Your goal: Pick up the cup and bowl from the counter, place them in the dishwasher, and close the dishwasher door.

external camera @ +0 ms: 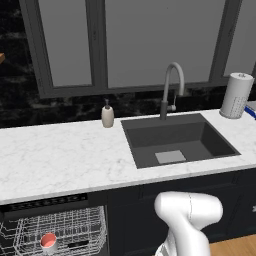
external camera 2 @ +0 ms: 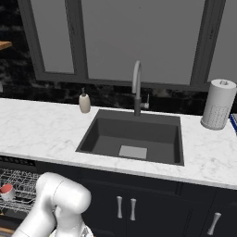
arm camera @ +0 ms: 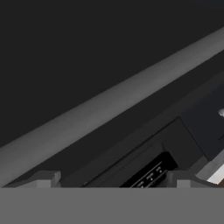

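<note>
White marble counter [external camera: 60,155] is being crossed by a dark sink [external camera: 175,142], with a grey faucet [external camera: 171,87] behind it, a beige soap dispenser [external camera: 107,116] to its left and a paper towel roll [external camera: 236,95] at the far right. Below, the dishwasher [external camera: 50,232] is being shown open, and the cup [external camera: 48,242] is being held upright in its white wire rack [external camera: 75,227]. The gripper [arm camera: 116,181] is being held close against the dishwasher door [arm camera: 65,57], its lighter edge running diagonally; the fingertips [arm camera: 43,178] are spread apart with nothing pinched between them.
</note>
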Controlling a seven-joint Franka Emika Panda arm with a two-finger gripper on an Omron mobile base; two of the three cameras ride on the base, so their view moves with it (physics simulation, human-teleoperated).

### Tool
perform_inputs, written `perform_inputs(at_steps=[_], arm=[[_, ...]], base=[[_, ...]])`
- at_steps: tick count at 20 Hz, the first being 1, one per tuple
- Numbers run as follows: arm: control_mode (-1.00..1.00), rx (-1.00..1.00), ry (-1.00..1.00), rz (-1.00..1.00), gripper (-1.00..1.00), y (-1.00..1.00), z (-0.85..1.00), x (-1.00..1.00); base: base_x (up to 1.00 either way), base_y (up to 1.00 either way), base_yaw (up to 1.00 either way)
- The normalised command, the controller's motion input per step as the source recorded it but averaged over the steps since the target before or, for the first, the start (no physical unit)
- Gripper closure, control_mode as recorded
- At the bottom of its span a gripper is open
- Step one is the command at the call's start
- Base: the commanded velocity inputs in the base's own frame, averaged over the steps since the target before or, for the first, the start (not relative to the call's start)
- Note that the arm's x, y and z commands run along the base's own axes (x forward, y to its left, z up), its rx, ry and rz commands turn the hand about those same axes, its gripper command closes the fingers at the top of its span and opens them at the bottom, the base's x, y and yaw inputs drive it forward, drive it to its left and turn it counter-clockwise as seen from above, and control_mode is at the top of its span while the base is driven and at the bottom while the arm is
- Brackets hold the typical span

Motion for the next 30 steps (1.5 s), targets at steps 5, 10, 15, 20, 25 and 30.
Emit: perform_inputs(at_steps=[5,10,15,20,25,30], arm=[[-1.0,0.04,0.0,0.0,-1.0,-0.34,0.0,1.0],[-1.0,0.05,-0.05,0.0,-1.0,-0.34,0.0,1.0],[-1.0,0.13,-0.14,0.0,-1.0,-0.31,0.09,1.0],[-1.0,0.2,-0.06,0.0,-1.0,-0.46,0.17,1.0],[-1.0,0.2,0.0,0.0,-1.0,-0.48,0.01,1.0],[-1.0,0.17,0.0,0.0,-1.0,-0.49,0.0,1.0]], base=[[0.0,0.0,0.0],[0.0,0.0,0.0],[0.0,0.0,0.0],[0.0,0.0,0.0],[0.0,0.0,0.0],[0.0,0.0,0.0]])
